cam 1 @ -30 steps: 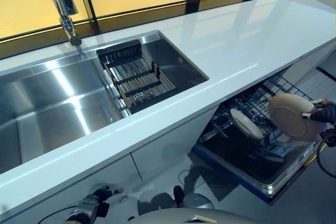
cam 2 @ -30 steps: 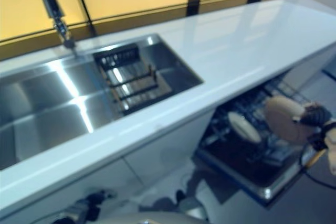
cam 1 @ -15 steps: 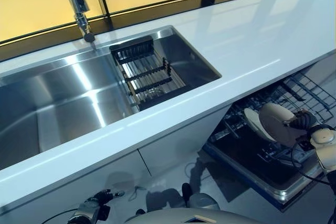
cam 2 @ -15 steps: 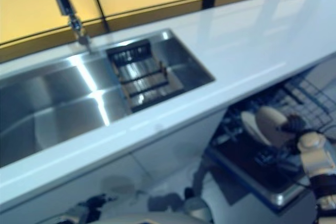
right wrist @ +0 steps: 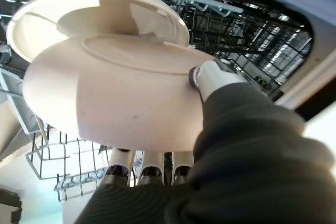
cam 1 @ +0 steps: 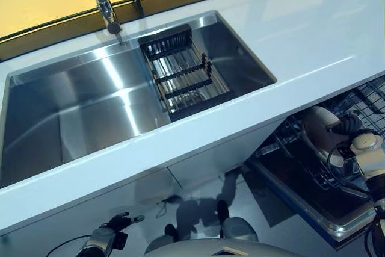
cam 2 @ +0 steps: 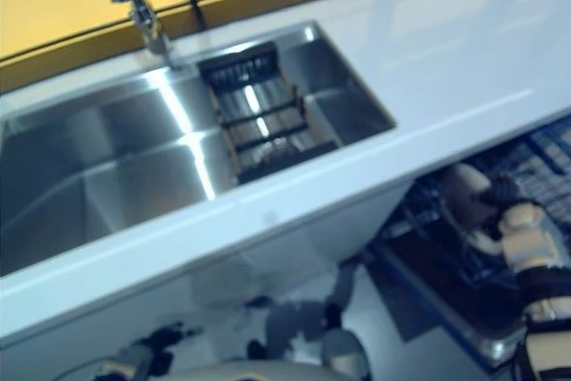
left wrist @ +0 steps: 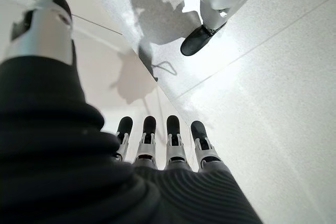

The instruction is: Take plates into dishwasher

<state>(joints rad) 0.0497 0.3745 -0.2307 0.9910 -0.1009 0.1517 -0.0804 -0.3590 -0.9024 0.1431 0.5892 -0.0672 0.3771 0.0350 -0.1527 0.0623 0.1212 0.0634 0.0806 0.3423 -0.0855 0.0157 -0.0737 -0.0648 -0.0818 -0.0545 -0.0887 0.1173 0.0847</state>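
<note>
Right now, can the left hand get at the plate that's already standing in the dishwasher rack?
Probably not. The left hand hangs low by the floor, open and empty, far from the rack. The right hand and the plate it holds sit directly before the racked plate.

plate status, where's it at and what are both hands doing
Right robot hand shut on plate, at the open dishwasher rack. A second plate already racked right behind it, tight slot. Left robot hand open, empty, low by the floor.

no readable text, labels or numbers
</note>
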